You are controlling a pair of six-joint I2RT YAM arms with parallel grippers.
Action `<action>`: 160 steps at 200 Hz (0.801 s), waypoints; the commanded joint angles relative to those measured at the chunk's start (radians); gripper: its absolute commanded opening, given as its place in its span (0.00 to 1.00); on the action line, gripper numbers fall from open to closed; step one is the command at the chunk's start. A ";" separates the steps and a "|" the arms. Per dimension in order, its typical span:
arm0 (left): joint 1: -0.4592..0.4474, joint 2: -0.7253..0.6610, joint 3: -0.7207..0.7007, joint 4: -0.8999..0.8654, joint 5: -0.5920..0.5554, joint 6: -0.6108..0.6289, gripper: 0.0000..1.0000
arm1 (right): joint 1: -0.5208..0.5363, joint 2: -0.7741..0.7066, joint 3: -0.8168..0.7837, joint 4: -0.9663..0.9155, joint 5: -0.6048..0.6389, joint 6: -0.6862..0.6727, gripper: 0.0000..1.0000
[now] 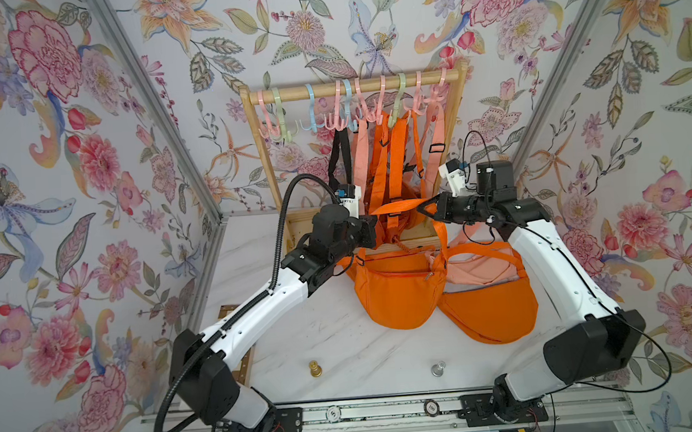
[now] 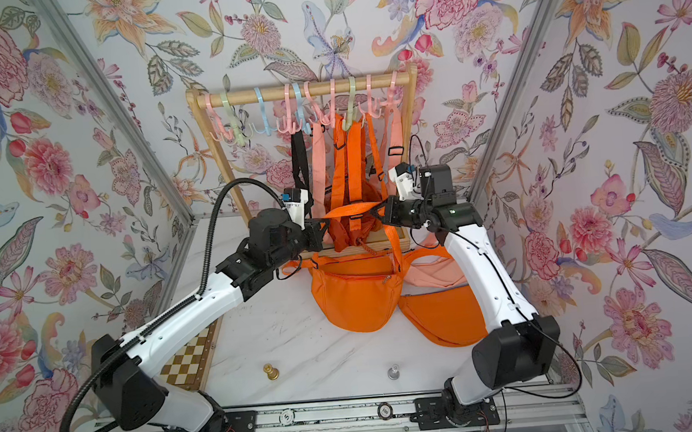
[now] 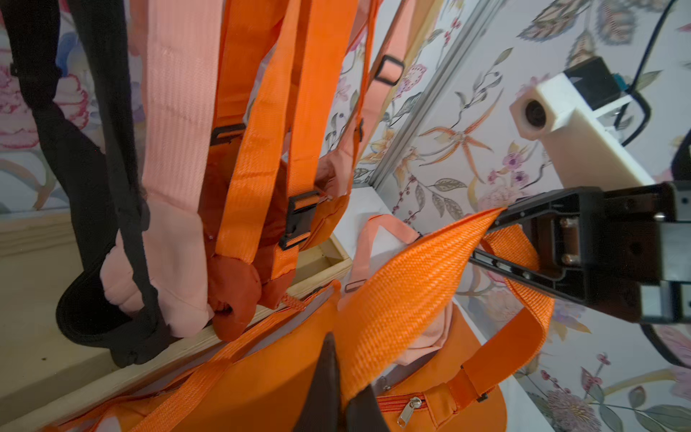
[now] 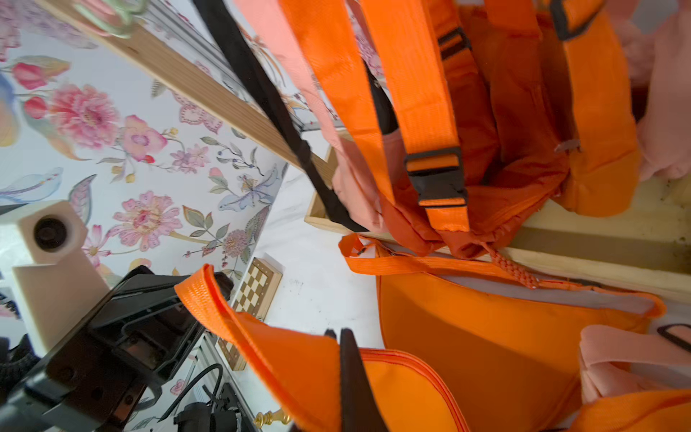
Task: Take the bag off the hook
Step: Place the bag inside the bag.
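Well, the orange bag (image 1: 395,292) hangs above the white table (image 1: 303,345), just below the two grippers. It is soft cloth, round at the bottom, with a zip. Its woven strap (image 1: 394,208) runs from the left gripper (image 1: 373,220) to the right gripper (image 1: 422,209), and both are squeezed tight on it. A second orange bag (image 1: 492,311) lies below the right gripper. Past both grippers, more straps hang from curvy plastic hooks (image 1: 341,117) on one wooden rack (image 1: 292,93). Back toward the arms' bases stand one gold chess piece (image 1: 314,368) and one silver chess piece (image 1: 438,368).
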 commanded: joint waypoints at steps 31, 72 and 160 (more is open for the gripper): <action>0.103 0.208 0.048 -0.028 -0.122 0.001 0.01 | -0.045 0.163 -0.047 0.043 0.320 -0.049 0.00; 0.104 0.234 0.002 -0.023 -0.110 -0.009 0.01 | -0.020 0.169 -0.125 0.042 0.389 -0.097 0.00; 0.103 0.098 -0.235 0.009 -0.137 -0.046 0.05 | 0.051 0.116 -0.260 0.039 0.512 -0.137 0.00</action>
